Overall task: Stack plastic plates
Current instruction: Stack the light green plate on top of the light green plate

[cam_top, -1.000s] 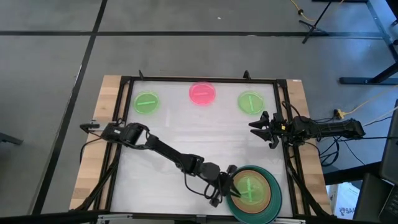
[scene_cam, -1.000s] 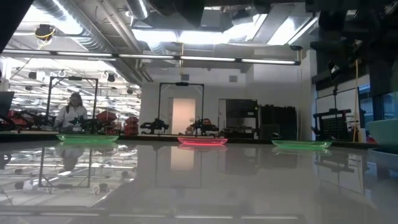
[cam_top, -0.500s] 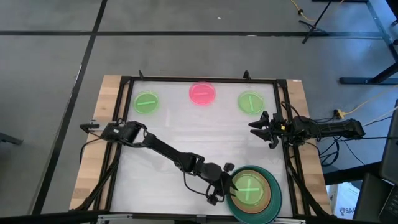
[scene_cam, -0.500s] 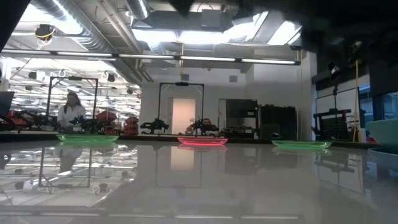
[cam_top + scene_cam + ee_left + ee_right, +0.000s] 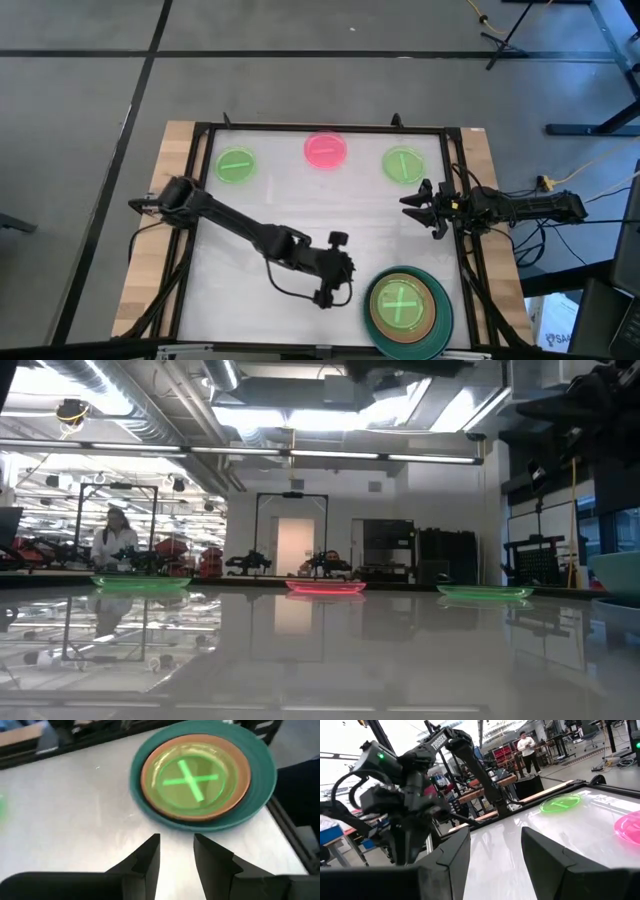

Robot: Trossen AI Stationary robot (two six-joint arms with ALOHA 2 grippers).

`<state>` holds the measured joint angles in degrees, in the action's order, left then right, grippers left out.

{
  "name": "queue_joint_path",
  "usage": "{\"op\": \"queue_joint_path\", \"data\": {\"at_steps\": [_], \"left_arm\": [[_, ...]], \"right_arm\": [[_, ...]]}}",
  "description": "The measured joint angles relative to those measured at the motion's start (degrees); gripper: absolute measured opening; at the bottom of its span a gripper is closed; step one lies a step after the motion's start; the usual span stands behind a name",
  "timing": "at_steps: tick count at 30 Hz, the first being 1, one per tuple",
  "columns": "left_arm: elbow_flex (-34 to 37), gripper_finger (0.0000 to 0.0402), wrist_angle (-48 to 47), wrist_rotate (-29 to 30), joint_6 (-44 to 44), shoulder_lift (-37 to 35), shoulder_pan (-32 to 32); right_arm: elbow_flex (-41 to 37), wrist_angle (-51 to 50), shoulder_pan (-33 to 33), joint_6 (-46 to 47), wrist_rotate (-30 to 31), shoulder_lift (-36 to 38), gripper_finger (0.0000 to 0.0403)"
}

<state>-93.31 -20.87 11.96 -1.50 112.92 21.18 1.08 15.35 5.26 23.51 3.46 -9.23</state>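
Observation:
A stack stands in the table's near right corner: a large dark teal plate (image 5: 436, 318) (image 5: 261, 780), on it a brown-orange plate (image 5: 374, 310) (image 5: 239, 760), and on top a small translucent green plate (image 5: 401, 303) (image 5: 190, 779). My left gripper (image 5: 349, 274) (image 5: 176, 851) is open, a little to the stack's left, touching nothing. My right gripper (image 5: 411, 205) (image 5: 495, 850) waits open at the right edge. Along the far edge lie a green plate (image 5: 236, 165), a pink plate (image 5: 327, 150) and another green plate (image 5: 403, 164).
A black frame (image 5: 320, 127) runs round the white table top. Bare table lies between the far row of plates and the stack. The low view shows the far plates (image 5: 325, 587) level on the table and a person (image 5: 112, 540) in the room behind.
My left gripper has drawn back from the stack's left rim toward the table's left and far side, and its arm has folded back. The small green plate, close to the fingers a second ago, now lies clear of them on the brown-orange plate.

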Motion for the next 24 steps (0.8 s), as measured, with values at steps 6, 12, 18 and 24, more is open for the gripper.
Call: {"op": "queue_joint_path", "data": {"at_steps": [6, 12, 18, 24], "left_arm": [[11.68, 0.0112, 1.23, 4.97, -4.75, -9.43, -0.18], [28.11, 0.0112, 3.7, 12.51, -13.69, -22.6, -2.41], [41.11, 0.0112, 3.31, 14.52, -23.27, -34.28, -7.41], [49.29, 0.0112, -0.55, 14.59, -29.41, -40.25, -15.07]], "right_arm": [[0.0, -0.49, 0.0, 0.01, -0.02, -0.02, 0.017], [0.0, -0.48, 0.0, 0.01, 0.03, -0.01, 0.017], [0.0, -0.11, 0.0, 0.02, 0.15, 0.0, 0.017], [-0.01, -0.24, -0.01, 0.0, 2.58, 0.0, 0.017]]}}
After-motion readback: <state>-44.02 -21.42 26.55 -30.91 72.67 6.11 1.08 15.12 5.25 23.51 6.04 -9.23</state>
